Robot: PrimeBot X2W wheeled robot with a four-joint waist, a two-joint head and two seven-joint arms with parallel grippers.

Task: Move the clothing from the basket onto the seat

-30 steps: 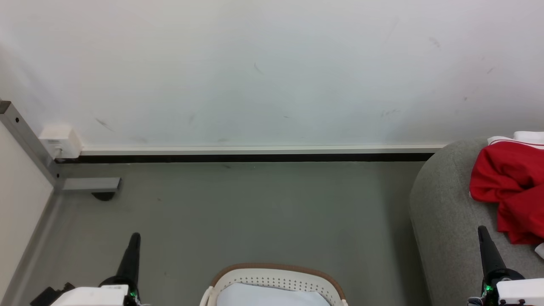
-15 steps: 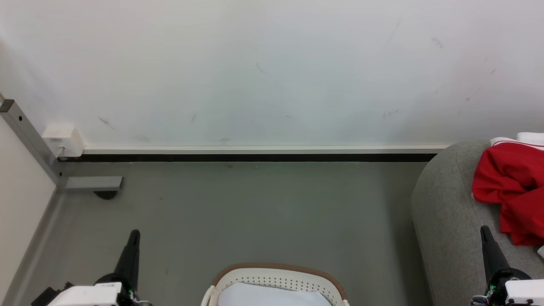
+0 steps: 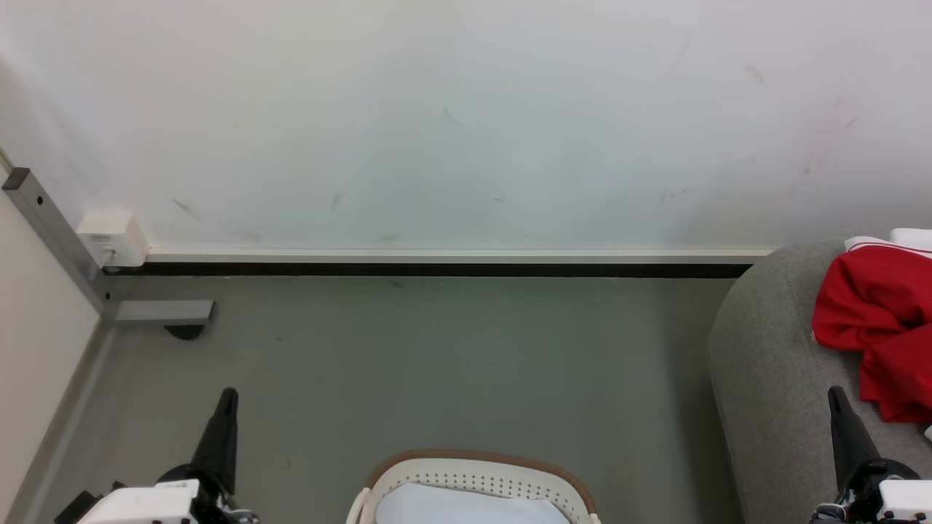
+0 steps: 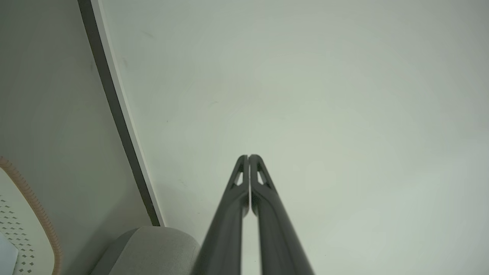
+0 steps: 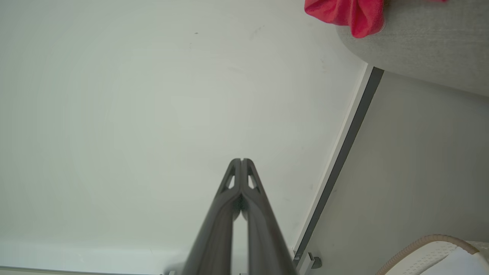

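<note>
- The red clothing (image 3: 877, 320) lies heaped on the grey seat (image 3: 764, 378), probably where the task wants it.
- The basket (image 3: 473, 482) on the floor (image 3: 437, 364) has pale lining (image 3: 466, 509) in its visible part, so it seems emptied.
- The left gripper (image 3: 228, 399) and right gripper (image 3: 837, 397) hover, jaws pressed together on nothing, likely at rest.
- No label or writing is legible.

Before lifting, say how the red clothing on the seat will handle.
Probably floppy: the red clothing lies crumpled in folds on the seat. Likely light, sagging from one pinch. Pushed, it would probably bunch, not slide.
</note>
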